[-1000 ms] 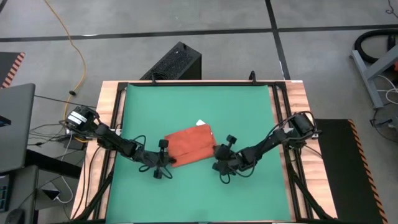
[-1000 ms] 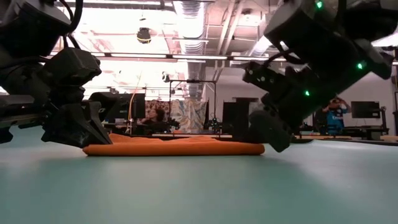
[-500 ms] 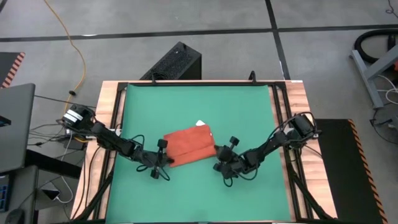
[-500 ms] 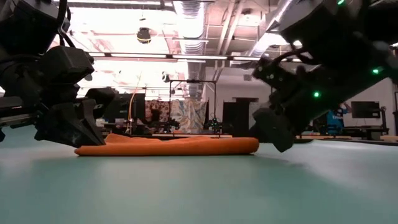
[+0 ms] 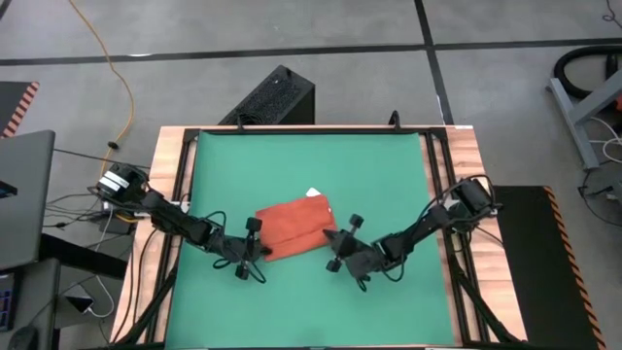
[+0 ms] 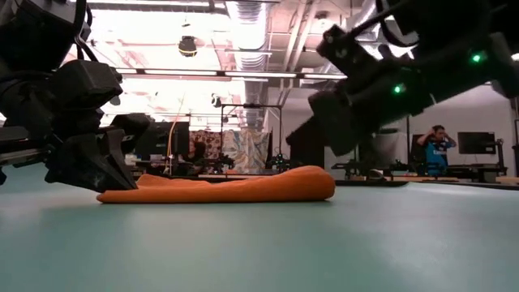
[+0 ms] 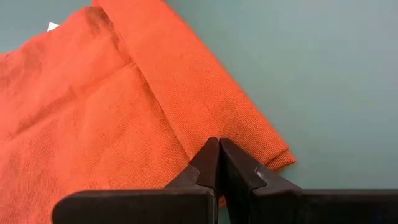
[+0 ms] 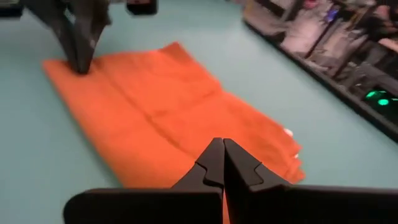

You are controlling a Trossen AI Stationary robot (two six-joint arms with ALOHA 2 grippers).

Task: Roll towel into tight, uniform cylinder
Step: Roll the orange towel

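Note:
The orange-red towel (image 5: 296, 227) lies folded flat on the green mat (image 5: 311, 165), with its white tag (image 5: 313, 192) at the far edge. My left gripper (image 5: 264, 251) is shut, and its tips stand on the towel's near left corner (image 7: 249, 158). My right gripper (image 5: 331, 240) is shut at the towel's right end. In the low view that right end (image 6: 312, 182) bulges up, thick and rounded, while the left end (image 6: 109, 196) lies thin on the mat. My left gripper presses its shut fingertips (image 7: 219, 149) down on the towel's top layer close to the near left corner, slanting down from the table's left. The towel lies flat on the mat beneath them. My right gripper is shut on the towel's right edge (image 8: 186, 177), coming nearly level from the table's right. A sliver of orange shows between its fingers (image 8: 211, 168), which hide the edge itself. That end is raised off the mat.
A wooden rim (image 5: 442, 194) frames the mat, which is bare green near and far of the towel. A black box (image 5: 277, 97) stands beyond the far edge, and cables and a laptop (image 5: 24, 194) lie to the left. A person (image 6: 438, 142) sits in the room behind.
My right gripper has risen, tipped closer to level and moved toward the towel. The towel's right end, flat on the mat a second ago, has risen into a thick rounded bulge. The rest of the towel has stayed flat.

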